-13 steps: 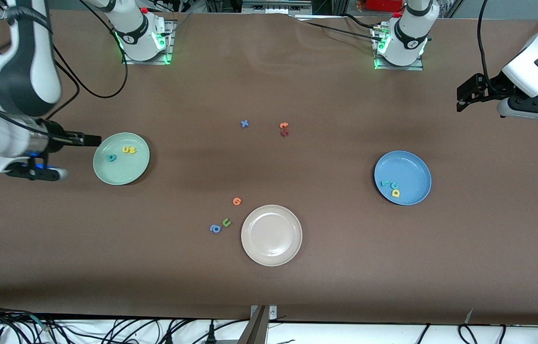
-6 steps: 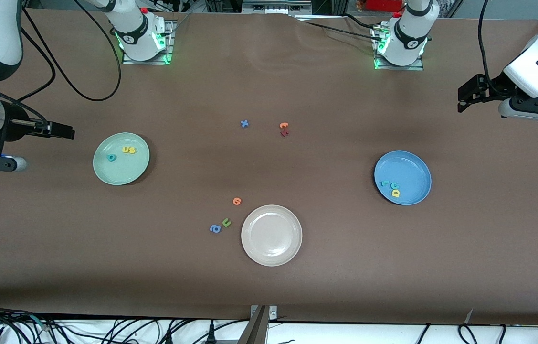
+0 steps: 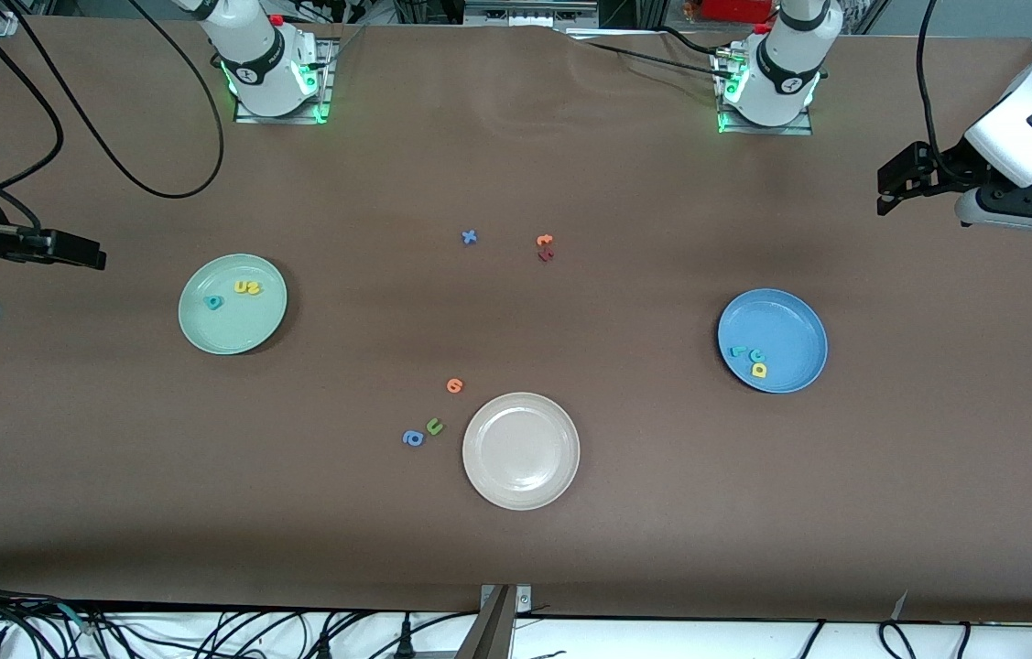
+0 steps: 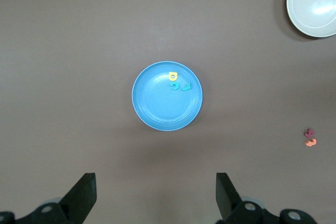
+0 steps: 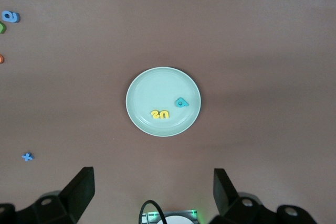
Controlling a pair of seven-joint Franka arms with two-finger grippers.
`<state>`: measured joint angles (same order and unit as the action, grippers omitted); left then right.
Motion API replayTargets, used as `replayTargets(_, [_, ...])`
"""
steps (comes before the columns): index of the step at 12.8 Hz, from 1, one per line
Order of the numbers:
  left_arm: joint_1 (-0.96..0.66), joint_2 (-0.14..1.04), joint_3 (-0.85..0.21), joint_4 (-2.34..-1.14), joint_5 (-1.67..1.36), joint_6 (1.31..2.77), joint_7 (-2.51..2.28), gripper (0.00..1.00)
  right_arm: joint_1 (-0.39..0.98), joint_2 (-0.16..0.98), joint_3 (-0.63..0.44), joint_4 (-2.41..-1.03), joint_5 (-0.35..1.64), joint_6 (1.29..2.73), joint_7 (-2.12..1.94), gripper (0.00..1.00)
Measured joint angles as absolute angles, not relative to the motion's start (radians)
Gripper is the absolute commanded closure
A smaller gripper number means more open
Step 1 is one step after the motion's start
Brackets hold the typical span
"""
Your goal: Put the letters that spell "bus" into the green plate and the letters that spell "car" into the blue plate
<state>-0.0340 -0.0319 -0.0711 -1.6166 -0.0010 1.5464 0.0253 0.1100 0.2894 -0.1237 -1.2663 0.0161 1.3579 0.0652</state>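
The green plate (image 3: 252, 328) lies toward the right arm's end of the table. It holds a teal "b" (image 3: 214, 302) and a yellow "u" and "s" (image 3: 247, 287) side by side. The right wrist view shows the same plate (image 5: 152, 90) and letters (image 5: 160, 114). The blue plate (image 3: 786, 320) toward the left arm's end holds a teal "r" (image 3: 737, 351), a teal "c" (image 3: 756, 354) and a yellow "a" (image 3: 759, 370). My right gripper (image 3: 90, 254) hangs open and empty over bare table beside the green plate. My left gripper (image 3: 886, 188) waits open and empty, high off the blue plate (image 4: 157, 106).
A beige plate (image 3: 521, 480) lies nearer the front camera at mid-table. An orange letter (image 3: 454, 385), a green "u" (image 3: 434, 426) and a blue "a" (image 3: 412, 438) sit beside it. A blue "x" (image 3: 469, 237) and orange and dark red letters (image 3: 545, 247) lie toward the bases.
My right gripper has drawn back from the green plate's rim toward the right arm's end of the table. The left arm and all letters stay put.
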Motion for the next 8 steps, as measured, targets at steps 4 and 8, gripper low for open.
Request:
replayTargets(4, [-0.035, -0.032, -0.071, -1.617, -0.001, 1.546, 0.025, 0.00, 0.111, 0.292, -0.109, -1.271, 0.016, 1.374, 0.066, 0.00])
replayTargets(8, [-0.036, -0.032, -0.071, -1.616, -0.001, 1.546, 0.025, 0.00, 0.111, 0.292, -0.109, -1.271, 0.016, 1.377, 0.066, 0.00])
